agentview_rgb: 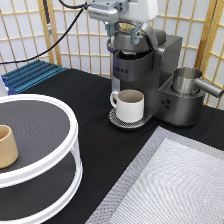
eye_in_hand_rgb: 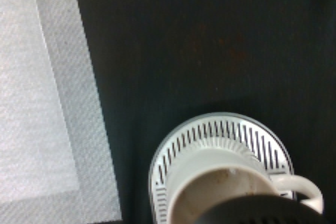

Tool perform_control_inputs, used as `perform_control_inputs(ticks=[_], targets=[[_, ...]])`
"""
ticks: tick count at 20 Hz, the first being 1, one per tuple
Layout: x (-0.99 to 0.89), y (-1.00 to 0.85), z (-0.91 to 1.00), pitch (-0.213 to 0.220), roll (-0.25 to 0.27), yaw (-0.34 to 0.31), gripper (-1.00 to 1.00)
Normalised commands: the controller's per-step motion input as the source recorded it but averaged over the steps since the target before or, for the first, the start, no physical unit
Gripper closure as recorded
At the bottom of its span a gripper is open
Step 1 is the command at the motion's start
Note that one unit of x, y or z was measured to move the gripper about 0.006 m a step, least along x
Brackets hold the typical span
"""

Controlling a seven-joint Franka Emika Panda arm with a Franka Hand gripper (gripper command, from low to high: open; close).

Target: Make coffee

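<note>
A black desk (agentview_rgb: 90, 125) in front of paper screens carries a coffee machine (agentview_rgb: 145, 75) with a white mug (agentview_rgb: 130, 105) on its round drip tray (eye_in_hand_rgb: 217, 150). The pincer (agentview_rgb: 134, 31) sits on the machine's top; its grip is partly open. The coffee pod isn't visible.

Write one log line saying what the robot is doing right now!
gripper: on top of coffee machine, at lid | fingers: partly open | mug: on drip tray under spout | pod: not visible
</note>
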Motion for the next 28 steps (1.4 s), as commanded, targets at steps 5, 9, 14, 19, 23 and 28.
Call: perform_control_inputs(ticks=[5,9,14,19,23,28], targets=[[-0.13,-0.45,1.0,0.002,0.029,0.019,-1.0],[-0.23,0.39,0.99,-0.002,-0.003,0.014,-1.0],[0.15,0.95,0.68,0.01,-0.094,0.0,-1.0],[0.48,0.92,0.47,0.048,-0.158,0.0,-1.0],[0.44,0.43,0.02,0.064,-0.136,-0.001,-1.0],[0.41,0.06,-0.04,0.089,-0.132,-0.008,-1.0]])
